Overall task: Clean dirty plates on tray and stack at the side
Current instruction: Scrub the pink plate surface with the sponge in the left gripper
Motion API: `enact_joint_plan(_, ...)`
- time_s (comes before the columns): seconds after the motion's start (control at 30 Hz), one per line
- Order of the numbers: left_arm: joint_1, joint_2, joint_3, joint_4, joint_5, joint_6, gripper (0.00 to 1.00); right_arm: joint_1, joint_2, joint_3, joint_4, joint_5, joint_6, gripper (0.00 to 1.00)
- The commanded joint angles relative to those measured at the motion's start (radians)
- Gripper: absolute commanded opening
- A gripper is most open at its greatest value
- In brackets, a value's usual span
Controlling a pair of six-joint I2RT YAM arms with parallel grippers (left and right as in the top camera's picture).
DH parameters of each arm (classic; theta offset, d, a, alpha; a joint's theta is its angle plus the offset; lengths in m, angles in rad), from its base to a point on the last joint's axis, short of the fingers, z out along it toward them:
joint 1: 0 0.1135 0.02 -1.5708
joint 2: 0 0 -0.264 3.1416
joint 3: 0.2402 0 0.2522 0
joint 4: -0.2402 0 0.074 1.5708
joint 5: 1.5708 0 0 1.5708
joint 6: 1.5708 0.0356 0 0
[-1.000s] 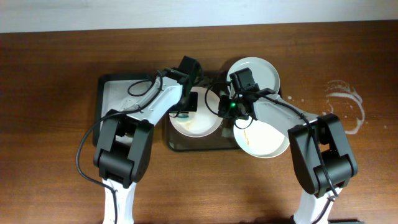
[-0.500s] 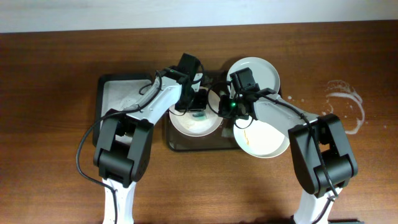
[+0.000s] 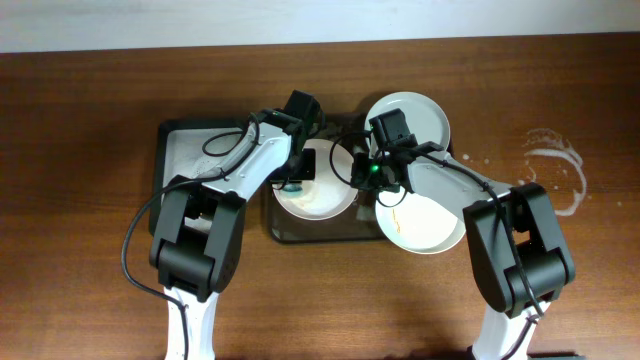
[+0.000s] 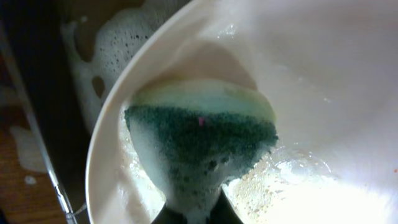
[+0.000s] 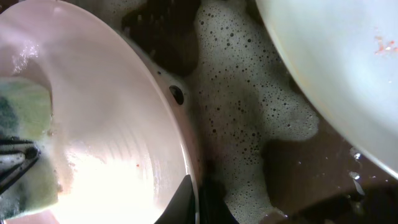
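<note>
One white plate (image 3: pixel 322 198) lies in the dark brown tray (image 3: pixel 315 233). My left gripper (image 3: pixel 297 181) is shut on a green and yellow sponge (image 4: pixel 202 143) that presses on the soapy inside of this plate (image 4: pixel 311 93) near its rim. My right gripper (image 3: pixel 358 172) is shut on the plate's right rim (image 5: pixel 194 186), one finger inside and one outside. A second plate (image 3: pixel 425 220) with an orange smear lies at the tray's right. A third plate (image 3: pixel 412 118) lies behind it. The right wrist view shows a neighbouring plate (image 5: pixel 336 68) with orange specks.
A narrower black tray (image 3: pixel 190 150) with foam stands to the left. Soap foam (image 5: pixel 249 124) covers the brown tray's floor (image 5: pixel 292 180) between the plates. White foam streaks (image 3: pixel 555 160) lie on the wooden table at the far right.
My left gripper swept the sponge to the right across the plate and then back to the left. The right gripper and the plates have stayed in place.
</note>
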Motion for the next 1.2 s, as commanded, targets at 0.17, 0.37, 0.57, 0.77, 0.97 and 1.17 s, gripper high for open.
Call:
enact_joint_plan(0.17, 0.005, 0.018, -0.023, 0.087, 0.350, 0.090, 0.01, -0.002, 0.007, 0.008, 0.004, -0.009, 0.003, 0.04)
enact_joint_plan(0.37, 0.015, 0.018, -0.023, 0.139, 0.282, 0.064, 0.01, -0.002, 0.007, 0.008, 0.004, -0.009, 0.002, 0.04)
enact_joint_plan(0.57, 0.021, 0.018, -0.023, 0.110, 0.018, -0.035, 0.01, -0.002, 0.007, 0.008, 0.004, -0.009, 0.003, 0.04)
enact_joint_plan(0.77, 0.021, 0.018, -0.023, 0.037, 0.060, -0.054, 0.01, -0.002, 0.007, 0.008, 0.008, -0.010, 0.003, 0.04)
enact_joint_plan(0.97, 0.021, 0.018, -0.023, 0.063, 0.385, 0.090, 0.00, -0.002, 0.007, 0.008, 0.008, -0.021, 0.002, 0.04)
enact_joint_plan(1.17, 0.021, 0.018, -0.023, 0.137, 0.433, 0.093, 0.01, -0.002, 0.007, 0.008, 0.008, -0.024, 0.003, 0.04)
